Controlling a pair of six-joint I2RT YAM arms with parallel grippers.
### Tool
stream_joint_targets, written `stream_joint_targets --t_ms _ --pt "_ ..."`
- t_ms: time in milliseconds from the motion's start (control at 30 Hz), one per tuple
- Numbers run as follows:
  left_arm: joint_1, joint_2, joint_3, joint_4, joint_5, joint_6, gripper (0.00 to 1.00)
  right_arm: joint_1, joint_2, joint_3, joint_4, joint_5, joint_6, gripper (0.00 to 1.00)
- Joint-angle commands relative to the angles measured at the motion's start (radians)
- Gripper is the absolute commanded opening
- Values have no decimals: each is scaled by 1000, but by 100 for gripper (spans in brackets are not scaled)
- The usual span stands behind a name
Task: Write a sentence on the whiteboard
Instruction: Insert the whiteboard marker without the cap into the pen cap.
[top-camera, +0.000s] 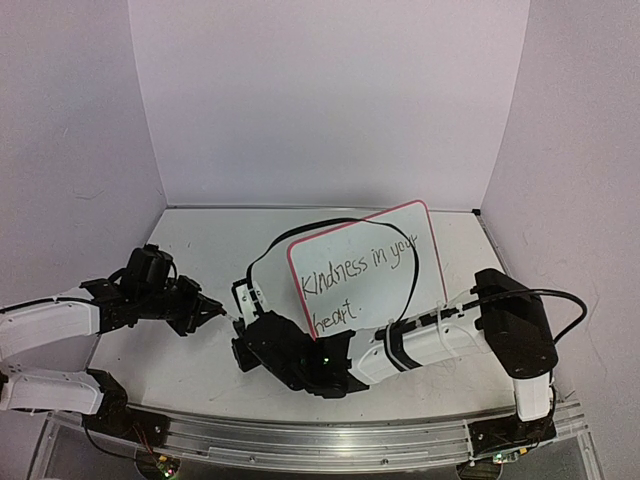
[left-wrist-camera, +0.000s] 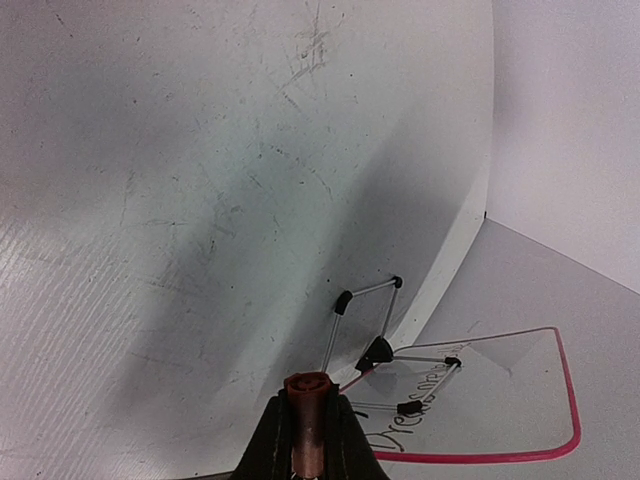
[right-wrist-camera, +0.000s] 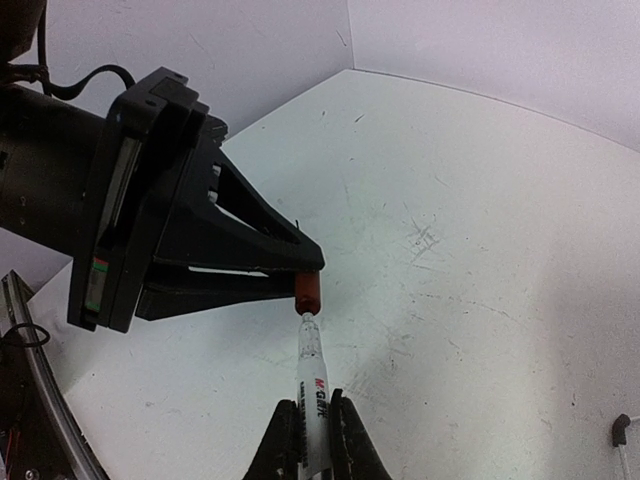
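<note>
Right wrist view: a marker (right-wrist-camera: 313, 385) held at both ends.
The right gripper (right-wrist-camera: 312, 435) clamped its barrel; the left gripper (right-wrist-camera: 308, 280) pinched the red-brown cap (right-wrist-camera: 310, 292) holding its tip. The whiteboard (top-camera: 350, 240), bearing the sentence (top-camera: 362, 265), stood tilted at 2 o'clock from them.

The right arm (top-camera: 430, 345) hides the lower edge of the whiteboard (top-camera: 375, 292) from above.

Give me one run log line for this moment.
phase: capping | sentence: written on whiteboard | left gripper: shut on cap | right gripper: shut on marker | marker tip at cap
</note>
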Motion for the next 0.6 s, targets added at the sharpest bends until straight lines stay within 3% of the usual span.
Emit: stream_joint_targets --t_ms 0,567 --pt "4 -21 -2 35 7 -11 0 0 -24 37 14 25 2 0" --pt "4 -26 0 35 9 -13 0 -10 5 72 -10 44 10 0"
